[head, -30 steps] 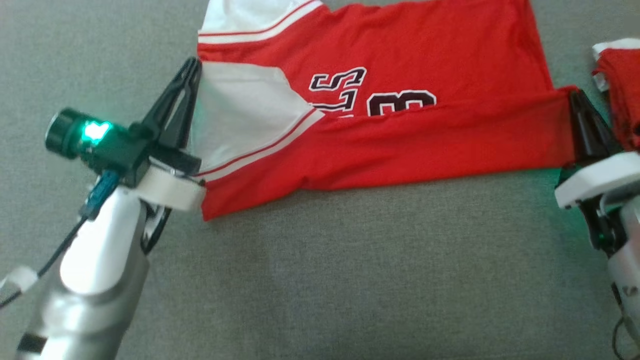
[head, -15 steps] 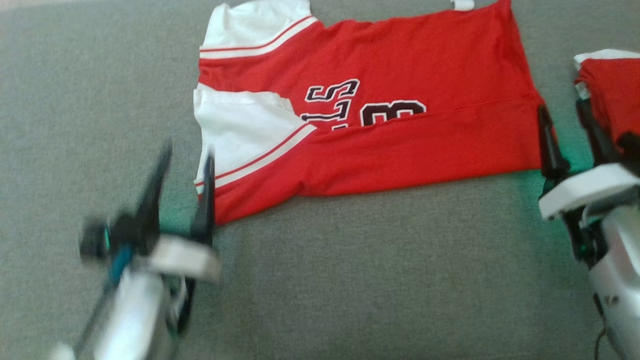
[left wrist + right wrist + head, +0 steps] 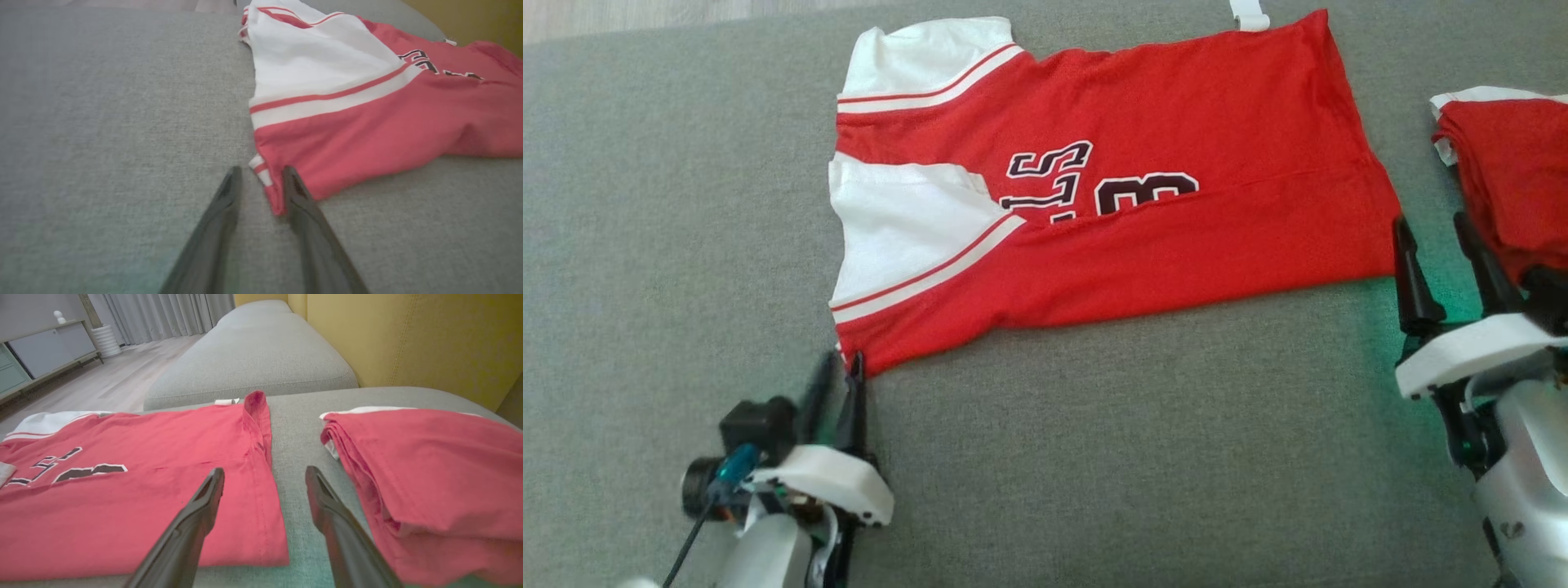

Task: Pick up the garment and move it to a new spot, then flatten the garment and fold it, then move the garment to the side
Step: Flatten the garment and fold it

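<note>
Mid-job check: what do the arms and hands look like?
Left hand and right hand: each two long tapering black fingers on a white moulded mount, silver forearm behind. The left carries a black cylindrical camera with blue plug and black cable. Green light glows by the right.

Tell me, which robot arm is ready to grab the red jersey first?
Left, probably: the left gripper has the jersey corner between its open fingers. The right gripper is open beside the hem.
</note>
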